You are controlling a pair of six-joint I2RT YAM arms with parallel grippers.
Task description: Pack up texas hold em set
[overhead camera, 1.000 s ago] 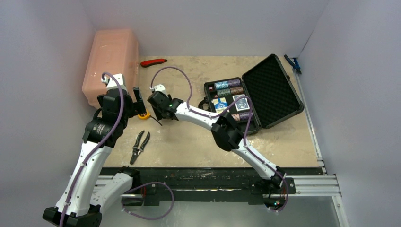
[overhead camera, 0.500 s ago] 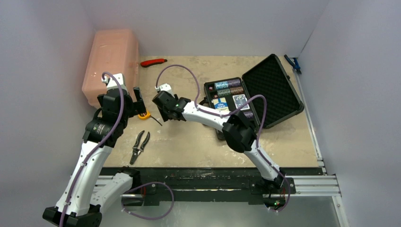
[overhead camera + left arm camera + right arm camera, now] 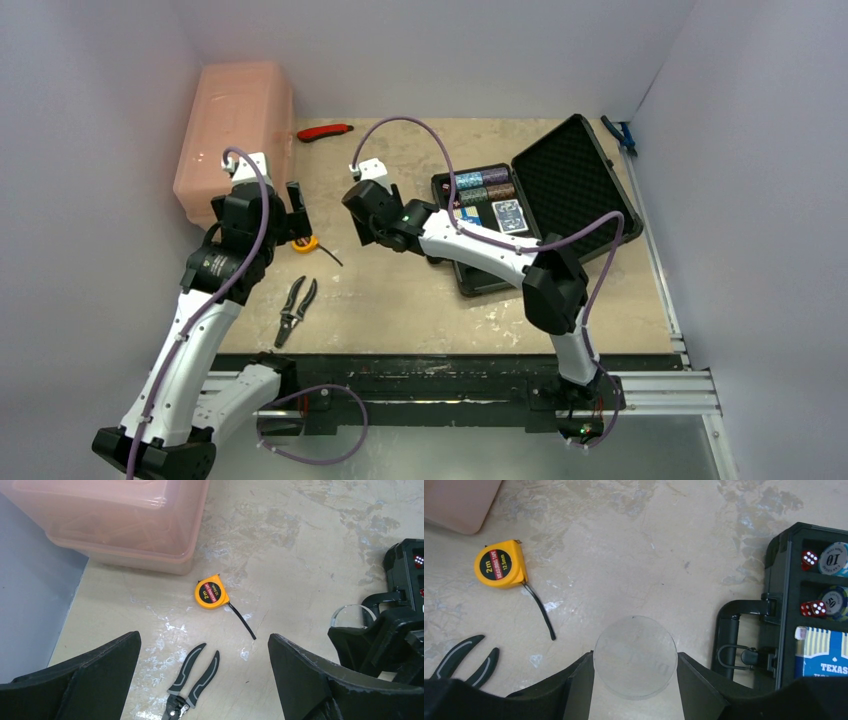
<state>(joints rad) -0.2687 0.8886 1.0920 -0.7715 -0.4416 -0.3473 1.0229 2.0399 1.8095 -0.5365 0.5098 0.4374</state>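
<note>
Over bare table just left of the case handle: thin, pale, see-through round plastic disc, pinched across its width by the rim between the two fingers of the right gripper. Jaws part-way apart, set to the disc's breadth, nothing else in them. Any lettering on the disc face unreadable. Off to the right: black hard-plastic briefcase, lying open on the table, foam-lined lid back. In its tray: rows of poker chips, three small red dice in the near-edge pockets, blue-backed card deck beside them. Disc well outside the case, not yet over any pocket; destination slot not identifiable from these views. Left gripper: jaws fully wide, holding nothing, hovering above the yellow tape measure and the black-handled pliers, neither touched. Large pink translucent bin at far left, red utility knife at the back. Handling estimate for the disc: very light, stiff, smooth-faced, probably slick at the edge; rim-to-rim hold looks centred but with little contact area, so liable to pivot or squirt out under a jolt or extra squeeze. Best kept level, carried slowly, released low over the foam. Possibly brittle if dropped on the hard case rim.
</note>
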